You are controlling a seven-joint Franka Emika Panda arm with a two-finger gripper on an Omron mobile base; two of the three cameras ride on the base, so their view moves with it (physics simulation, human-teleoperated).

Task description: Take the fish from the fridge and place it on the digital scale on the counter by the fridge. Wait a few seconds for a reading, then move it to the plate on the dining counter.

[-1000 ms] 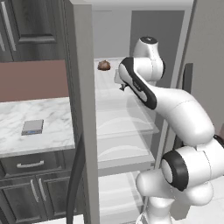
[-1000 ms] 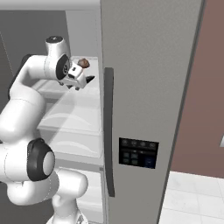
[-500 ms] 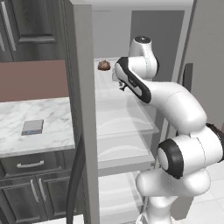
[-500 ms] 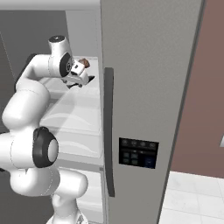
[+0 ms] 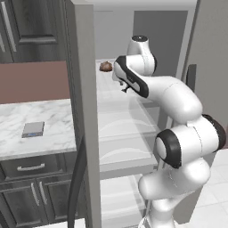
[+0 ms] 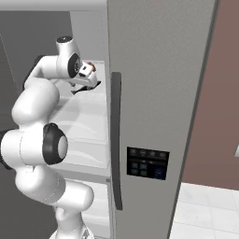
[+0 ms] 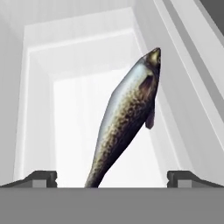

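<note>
The fish [image 7: 127, 109], dark and speckled with a silver flank, lies aslant on a white shelf inside the fridge [image 5: 82, 89]. Its head points to the upper right of the hand view. Its tail end lies below my fingertips [image 7: 43, 177]. My gripper [image 7: 111, 180] is open and hovers above that tail end without gripping it. In the base views the gripper [image 5: 125, 87] [image 6: 87, 86] is reaching onto an upper shelf of the fridge [image 6: 154, 70]. The digital scale [image 5: 33, 129] rests bare on the marble counter [image 5: 53, 116] to the left of the fridge.
A rounded brown lump [image 5: 106, 66] sits at the back of the same shelf, beyond my hand. The open fridge door's edge [image 5: 84, 147] stands between shelves and counter. The other door, with a dark panel [image 6: 147, 163] and handle [image 6: 115, 140], borders the right side.
The arm has stretched a little deeper into the fridge, with the hand shifting slightly toward the shelf. The jaws have stayed open.
</note>
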